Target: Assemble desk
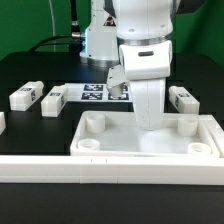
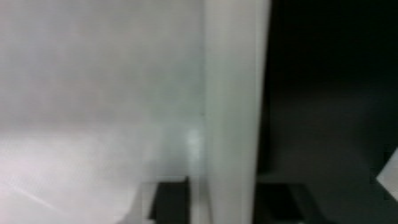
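Observation:
The desk top [image 1: 150, 145], a white tray with a raised rim and round corner sockets, lies in the middle of the black table. My gripper [image 1: 148, 121] reaches straight down onto its far rim. In the wrist view the rim [image 2: 231, 100] runs as a pale strip between the two dark fingers [image 2: 173, 203] of my gripper [image 2: 226, 206]. The fingers sit close against both sides of the rim, and the blur shows no gap. Two short white legs [image 1: 25, 97] [image 1: 52, 100] lie at the exterior view's left. A third leg [image 1: 182, 98] lies at its right.
The marker board [image 1: 93, 92] lies flat behind the desk top, partly hidden by the arm. A long low white rail [image 1: 110, 170] runs across the front, right against the desk top's near side. Cables and the arm's base stand at the back.

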Robot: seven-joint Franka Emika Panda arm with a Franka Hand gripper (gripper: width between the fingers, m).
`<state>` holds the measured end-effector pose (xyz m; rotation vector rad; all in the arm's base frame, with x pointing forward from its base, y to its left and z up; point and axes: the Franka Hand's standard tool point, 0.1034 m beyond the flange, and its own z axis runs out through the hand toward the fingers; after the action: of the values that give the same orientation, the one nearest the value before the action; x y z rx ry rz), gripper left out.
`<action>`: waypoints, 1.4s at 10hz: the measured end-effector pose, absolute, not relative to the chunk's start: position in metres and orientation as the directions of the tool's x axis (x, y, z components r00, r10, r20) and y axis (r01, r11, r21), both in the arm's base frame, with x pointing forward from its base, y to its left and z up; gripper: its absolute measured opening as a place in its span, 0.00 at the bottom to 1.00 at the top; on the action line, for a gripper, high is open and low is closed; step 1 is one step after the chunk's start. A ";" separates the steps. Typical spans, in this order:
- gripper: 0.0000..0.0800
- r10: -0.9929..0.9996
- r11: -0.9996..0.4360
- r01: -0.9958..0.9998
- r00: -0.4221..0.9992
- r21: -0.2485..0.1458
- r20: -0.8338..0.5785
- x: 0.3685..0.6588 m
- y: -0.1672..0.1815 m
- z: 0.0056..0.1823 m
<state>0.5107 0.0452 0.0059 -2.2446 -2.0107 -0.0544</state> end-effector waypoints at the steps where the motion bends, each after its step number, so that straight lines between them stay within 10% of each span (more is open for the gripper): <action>1: 0.40 0.987 -0.106 0.992 0.113 -0.070 0.112 0.511 0.045 0.006; 5: 0.80 0.985 -0.137 0.989 0.142 -0.059 0.099 0.506 0.047 0.027; 8: 0.81 0.968 -0.237 0.971 0.238 -0.019 0.085 0.498 0.048 0.053; 14: 0.81 0.934 -0.350 0.936 0.351 -0.030 0.071 0.489 0.043 0.054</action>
<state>0.4889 0.0429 0.0536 -2.5278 -1.7522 -0.0641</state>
